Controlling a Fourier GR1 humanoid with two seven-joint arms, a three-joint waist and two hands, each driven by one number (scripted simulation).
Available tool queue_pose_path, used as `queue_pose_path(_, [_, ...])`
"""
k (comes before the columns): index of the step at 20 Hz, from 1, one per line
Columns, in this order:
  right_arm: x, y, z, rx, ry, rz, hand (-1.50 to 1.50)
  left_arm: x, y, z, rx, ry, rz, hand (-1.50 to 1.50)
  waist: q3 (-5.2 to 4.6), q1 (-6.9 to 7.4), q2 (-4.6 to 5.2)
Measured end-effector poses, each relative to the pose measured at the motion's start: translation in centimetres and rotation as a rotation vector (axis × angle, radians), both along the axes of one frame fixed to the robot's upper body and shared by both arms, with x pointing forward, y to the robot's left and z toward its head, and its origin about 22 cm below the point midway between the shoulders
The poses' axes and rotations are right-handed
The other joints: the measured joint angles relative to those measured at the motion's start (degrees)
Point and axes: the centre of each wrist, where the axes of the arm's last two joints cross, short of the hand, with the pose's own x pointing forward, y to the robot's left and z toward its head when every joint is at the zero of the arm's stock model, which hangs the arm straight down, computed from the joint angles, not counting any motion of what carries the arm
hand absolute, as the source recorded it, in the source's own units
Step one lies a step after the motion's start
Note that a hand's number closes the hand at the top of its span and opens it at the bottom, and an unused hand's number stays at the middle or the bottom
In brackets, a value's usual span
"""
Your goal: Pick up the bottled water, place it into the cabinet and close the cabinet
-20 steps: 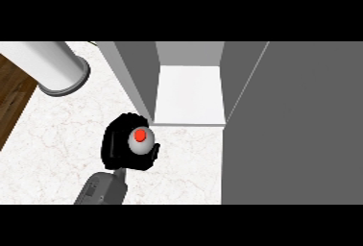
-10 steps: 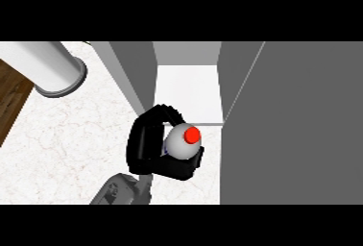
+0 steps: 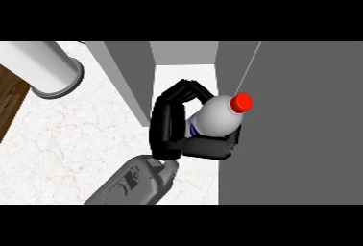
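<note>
- The left hand (image 3: pixel 170 129) is grasping the bottle (image 3: pixel 216 117): black fingers (image 3: pixel 186 91) arch over the far side of its white body, and the thumb (image 3: pixel 205 148) wraps under the near side.
- The bottle is tilted — its red cap (image 3: pixel 242 101) points up and to the right, and overlaps the edge of the grey door (image 3: pixel 297 134).
- A strip of blue label shows on the bottle's left side, just beside the fingers.
- The bottle is held off the counter (image 3: pixel 71 144), at the mouth of the cabinet (image 3: pixel 183 72), whose white floor shows beyond the fingers.
- Whether the bottle touches the door cannot be told from this view.
- The cabinet's left wall (image 3: pixel 131 77) is a grey panel running from the top of the view down to the hand.
- The door fills the right side of the view — a flat dark grey face with a thin pale line near its top.
- The grey left forearm (image 3: pixel 135 182) comes in from the lower edge and leans up to the right toward the hand.
- A white cylinder (image 3: pixel 46 67) with a grey rim lies at the upper left, on the counter, well apart from the hand.
- A strip of brown wood (image 3: pixel 10 105) shows at the left edge, below the cylinder.
- The counter is white marble with faint veins.
</note>
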Motion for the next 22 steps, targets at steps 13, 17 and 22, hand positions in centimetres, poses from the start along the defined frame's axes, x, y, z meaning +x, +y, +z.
queue_pose_path(13, [0.2,-1.1,0.5,-0.048,-0.004,-0.01,-1.5,5.4,-0.8,-0.3,0.124,0.041,0.107,1.5,-0.02,-0.09,0.17])
queue_pose_path(17, [0.7,-1.5,0.6,-0.059,-0.001,-0.007,-1.5,6.8,-0.6,-1.3,0.174,0.053,0.127,1.5,-0.03,-0.31,0.31])
queue_pose_path(22, [0.5,-1.4,0.5,-0.042,0.008,-0.001,-1.5,8.5,0.6,-2.8,0.195,0.087,0.165,1.5,-0.04,-0.39,0.31])
